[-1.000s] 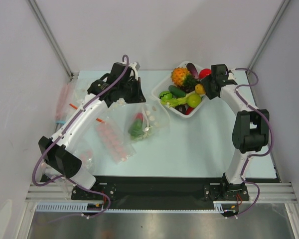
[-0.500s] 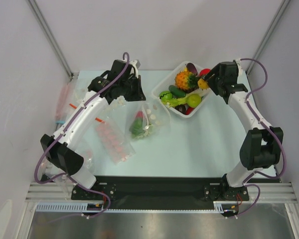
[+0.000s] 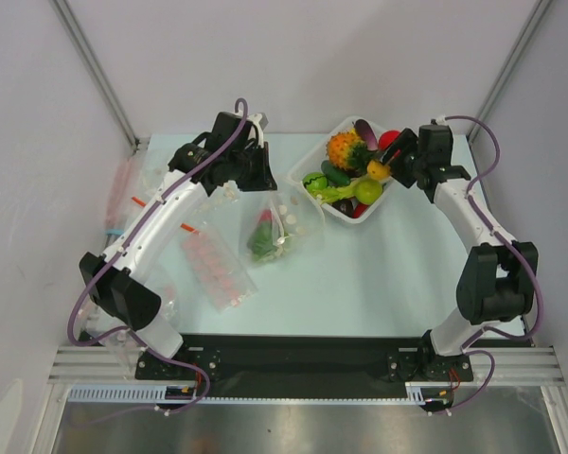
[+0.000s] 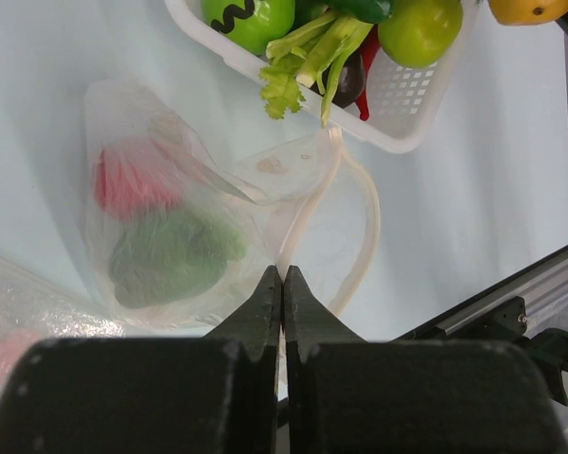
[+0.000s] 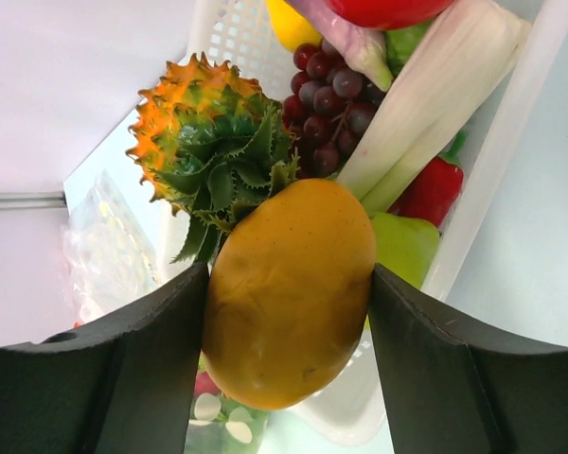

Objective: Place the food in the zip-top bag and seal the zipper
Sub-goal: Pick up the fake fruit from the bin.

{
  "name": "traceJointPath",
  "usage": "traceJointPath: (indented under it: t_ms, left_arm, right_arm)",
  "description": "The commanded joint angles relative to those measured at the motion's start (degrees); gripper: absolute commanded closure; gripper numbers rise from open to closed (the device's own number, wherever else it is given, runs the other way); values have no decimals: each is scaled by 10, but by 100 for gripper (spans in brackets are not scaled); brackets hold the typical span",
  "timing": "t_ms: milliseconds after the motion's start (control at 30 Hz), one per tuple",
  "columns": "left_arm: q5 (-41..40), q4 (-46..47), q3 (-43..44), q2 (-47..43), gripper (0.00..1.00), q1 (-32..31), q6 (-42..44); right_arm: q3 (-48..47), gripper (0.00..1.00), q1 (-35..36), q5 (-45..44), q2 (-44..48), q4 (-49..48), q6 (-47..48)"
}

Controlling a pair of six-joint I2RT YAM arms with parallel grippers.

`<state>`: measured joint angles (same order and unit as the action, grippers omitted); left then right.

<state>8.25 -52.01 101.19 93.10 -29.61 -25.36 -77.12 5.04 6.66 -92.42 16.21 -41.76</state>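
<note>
Top view: task early-to-mid. The zip-top bag [image 3: 282,232] lies on the table btwn the arms, just L of the white tray [image 3: 333,210], w/ only a red pc and a green pc inside; most of the food is in the tray. L gripper [image 3: 263,189] is at the bag's far edge, R gripper [image 3: 382,168] sits over the tray's R side w/ a yellow-orange mango [image 3: 378,172]. A flat packet w/ pink blobs [image 3: 215,267] lies nearer the bases, not part of the job. L wrist view: L gripper [image 4: 283,279] has jaws pressed together, pinching the bag's rim. Bag [image 4: 170,227] is clear, crinkly and soft, red pc [image 4: 125,180] above green pc [image 4: 170,260]; the zipper [image 4: 367,227], a thicker pale strip, loops wide open, so not sealed. Celery [image 4: 303,57] hangs over the tray wall [image 4: 398,142] just beside the bag mouth. R wrist view: R gripper [image 5: 289,284] is clamped on the mango [image 5: 289,312], one finger each side, glossy and smooth, raised over the pineapple [image 5: 213,151], grapes [image 5: 327,95] and a red pepper [image 5: 431,189]. Left to do, by my read: mango into the bag, the rest of the tray's pcs, then press the zipper closed.
</note>
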Motion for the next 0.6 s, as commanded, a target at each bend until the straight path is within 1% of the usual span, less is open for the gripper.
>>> traceJointPath:
  t_ms: [0, 100, 133, 200, 267, 300, 367, 500, 533, 567]
  left_arm:
    - [10, 9, 23, -6, 100, 4, 5]
    - [8, 10, 21, -10, 100, 3, 2]
    - [6, 9, 21, -11, 99, 4, 1]
    - [5, 10, 19, -13, 100, 4, -1]
    - [4, 9, 18, -17, 100, 4, -3]
    - [3, 9, 18, -17, 100, 4, -4]
    - [0, 6, 19, -18, 100, 3, -4]
    - [-1, 6, 19, -18, 100, 4, -10]
    - [2, 7, 20, -18, 100, 4, -11]
    - [2, 7, 20, -18, 100, 3, -12]
  right_arm:
    - [2, 50, -12, 46, -34, -37, 1]
    - [-11, 48, -13, 59, -59, -53, 1]
    - [-21, 44, -13, 62, -75, -55, 3]
    - [-36, 39, -13, 68, -93, -48, 5]
    - [-55, 30, -13, 68, -115, -34, 14]
    - [-58, 24, -14, 67, -119, -24, 15]
    - [-62, 20, -13, 61, -125, -21, 15]
    - [-63, 17, -13, 53, -123, -9, 12]
    - [-63, 13, -14, 45, -121, -5, 12]
    - [-63, 11, -13, 40, -116, -2, 12]
